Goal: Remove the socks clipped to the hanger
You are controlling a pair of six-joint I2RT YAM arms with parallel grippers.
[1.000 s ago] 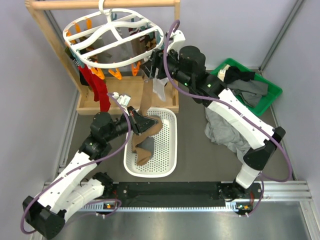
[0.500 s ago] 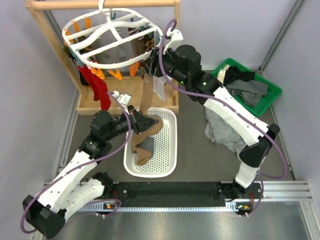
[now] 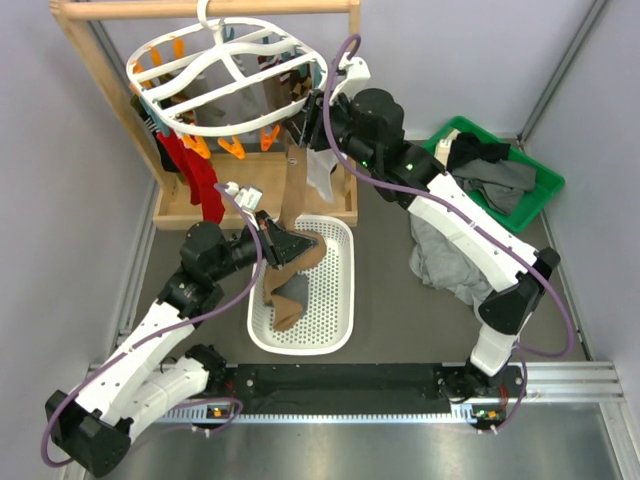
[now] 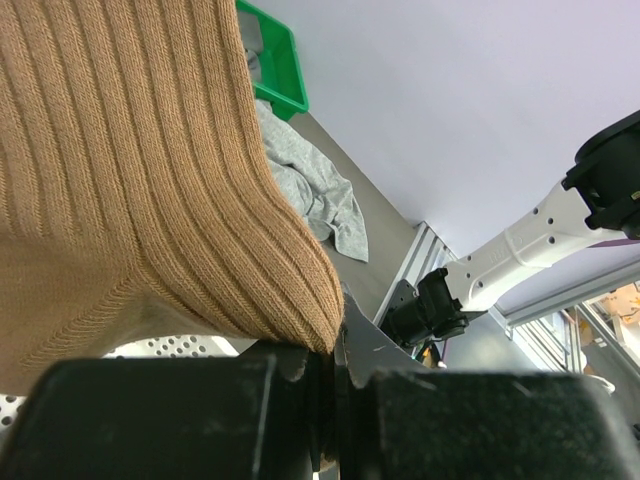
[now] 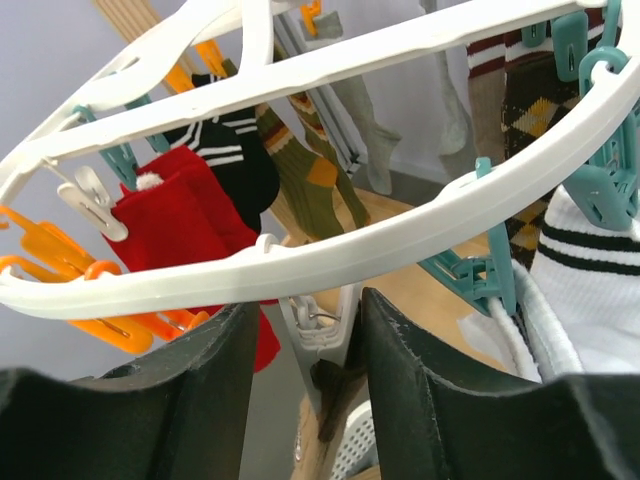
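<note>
White arms (image 3: 150, 340), black joints (image 3: 205, 250) (purple cables (image 3: 260, 260))

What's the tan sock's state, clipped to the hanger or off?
Clipped: the tan sock runs straight from a clip on the hanger to the left gripper.

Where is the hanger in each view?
Top external: hanger at upper left, hung on the wooden rail.
Left wrist: not in it.
Right wrist: white bars across the picture, just above the right gripper.
Shared landmark: the white basket, in all three.
</note>
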